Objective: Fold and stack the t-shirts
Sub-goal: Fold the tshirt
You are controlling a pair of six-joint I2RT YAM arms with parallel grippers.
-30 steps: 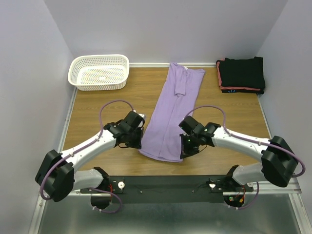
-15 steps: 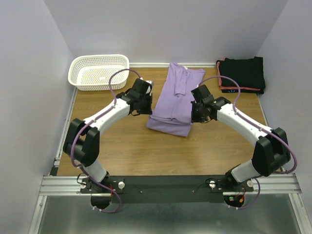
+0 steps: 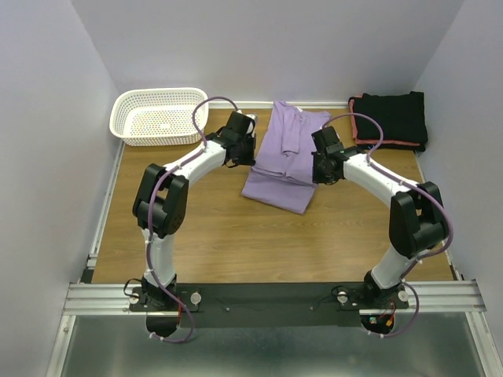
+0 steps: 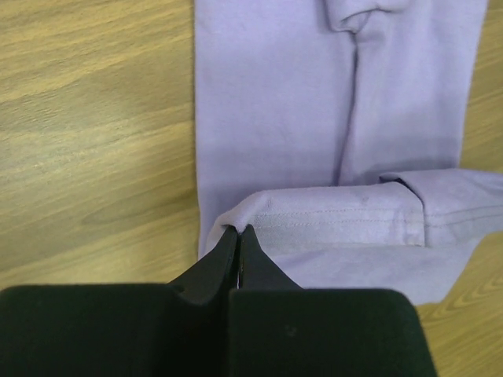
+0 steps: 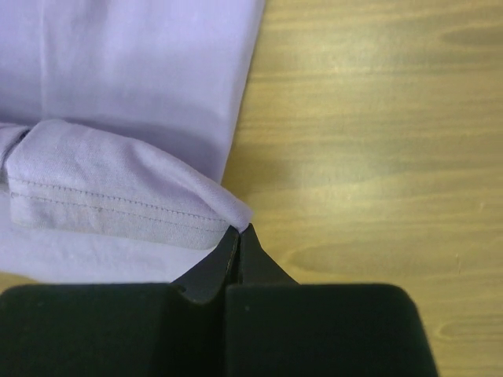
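Observation:
The lavender t-shirt [image 3: 284, 161] lies lengthwise at the table's middle back, its near part doubled over toward the far end. My left gripper [image 3: 250, 154] is shut on the hem's left corner [image 4: 236, 224]. At the other side my right gripper [image 3: 317, 170] is shut on the hem's right corner [image 5: 236, 212]. Both corners hang a little above the shirt's lower layer [image 4: 275, 102]. The folded black t-shirts [image 3: 391, 119], one with a coral-red edge, sit stacked at the back right corner.
A white mesh basket [image 3: 160, 115] stands at the back left. Bare wooden table [image 3: 236, 236] lies between the shirt and the arm bases. Lilac walls close in the left, right and back sides.
Both grippers have carried the shirt's near hem from the front of the table toward the back, folding the shirt over itself. The arms are now stretched far out.

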